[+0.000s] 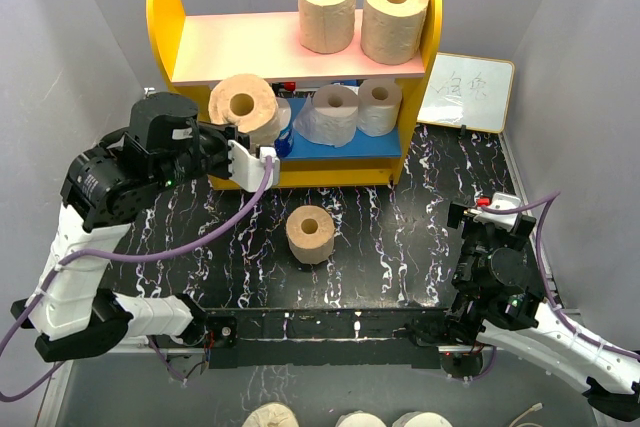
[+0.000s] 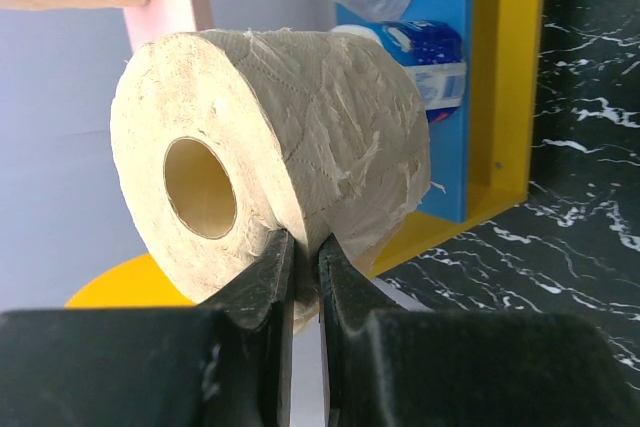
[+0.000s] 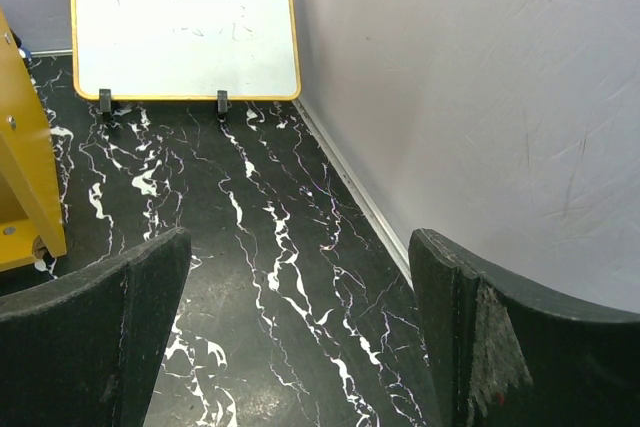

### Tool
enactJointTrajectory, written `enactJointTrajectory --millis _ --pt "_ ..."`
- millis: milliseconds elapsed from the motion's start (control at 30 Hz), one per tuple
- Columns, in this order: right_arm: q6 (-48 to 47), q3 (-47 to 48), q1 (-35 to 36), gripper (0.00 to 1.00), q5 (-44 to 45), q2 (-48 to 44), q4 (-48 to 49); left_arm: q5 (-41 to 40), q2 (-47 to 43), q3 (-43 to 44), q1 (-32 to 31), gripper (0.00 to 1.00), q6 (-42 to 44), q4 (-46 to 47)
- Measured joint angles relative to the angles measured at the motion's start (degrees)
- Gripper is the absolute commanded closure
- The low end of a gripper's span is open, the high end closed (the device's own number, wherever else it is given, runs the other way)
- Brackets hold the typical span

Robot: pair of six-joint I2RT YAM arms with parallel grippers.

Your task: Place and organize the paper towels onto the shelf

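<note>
left tool (image 2: 300, 252) pinching a tan roll (image 2: 290, 147) by its wall at the shelf (image 1: 165, 17), upper tier, left end – placement in hand. next call: seat it on the board, then release. right tool (image 3: 300, 247) spread, idle – loose roll (image 1: 310, 234) on bench (image 1: 400, 247).

A small whiteboard (image 3: 185, 27) with a light orange frame is standing on two black clip feet in the far corner to my right, bearing faint scribbles, backing against the grey wall (image 3: 480, 97) and resting on the black white-veined tabletop (image 1: 400, 237).
</note>
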Motion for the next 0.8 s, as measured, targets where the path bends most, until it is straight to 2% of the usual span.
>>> enactJointTrajectory --millis 367,667,800 --pt "-0.2 0.0 0.0 0.12 -0.4 -1.7 0.0 -0.1 11.3 19.3 0.0 1.0 4.4 -3.6" --pt "-0.2 0.0 0.0 0.13 -0.3 -3.7 0.1 -1.2 16.9 22.9 0.5 1.0 7.8 -3.0" --pt "-0.2 0.0 0.0 0.13 -0.4 -3.7 0.1 -0.7 18.9 27.3 3.7 1.0 9.1 -1.7"
